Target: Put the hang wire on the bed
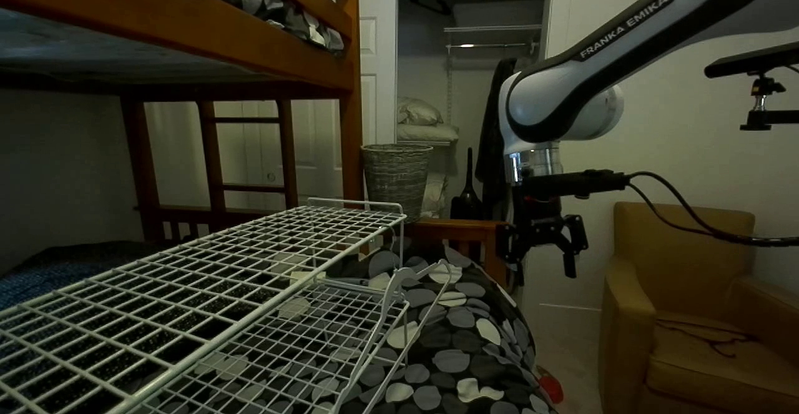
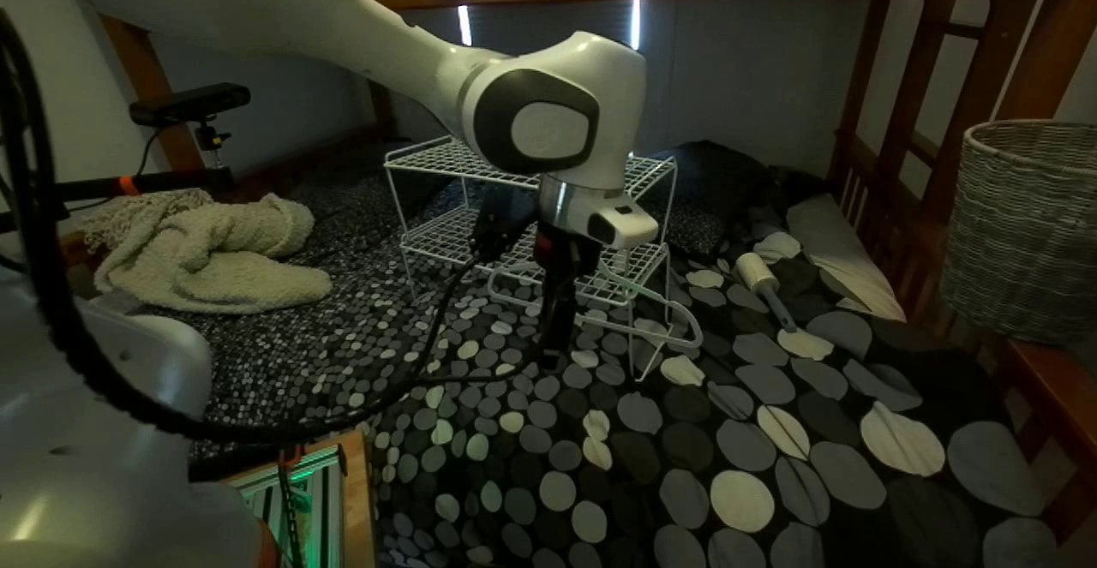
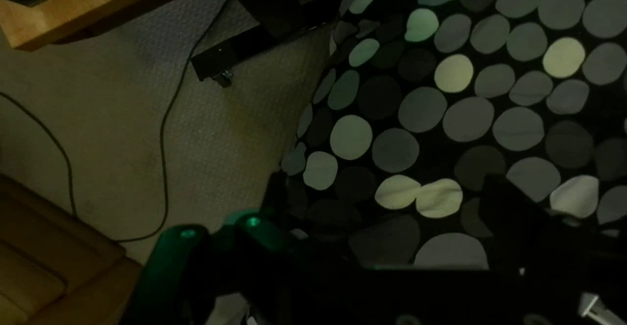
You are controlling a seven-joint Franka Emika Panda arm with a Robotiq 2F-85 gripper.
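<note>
"Hanger [image 1: 387, 298], presumably the hang wire. Placed where?"

"At the front of the rack [image 1: 206, 295], on the side toward the gripper [image 1: 545, 273], slanting down and outward. Probably hooked there to give a free edge for grasping."

"Down on the bed [image 2: 600, 465] in front of the rack yet?"

"Apparently not, judging by the slant. Cannot tell about contact at the lower end, nor see the hook clearly."

"Why the rack on the bed at all?"

"Likely to hold the hanger up within reach, with a short way down afterwards."

"Anything in the gripper?"

"Nothing. Out in front of the rack, apart from the hanger, with jaws spread wide and aimed down, likely ready for a pinch."

"Anything else around the rack?"

"In an exterior view, a bunched blanket [image 2: 214, 251] to its left and a lint roller [image 2: 756, 272] to its right, perhaps set apart to leave landing room."
</note>
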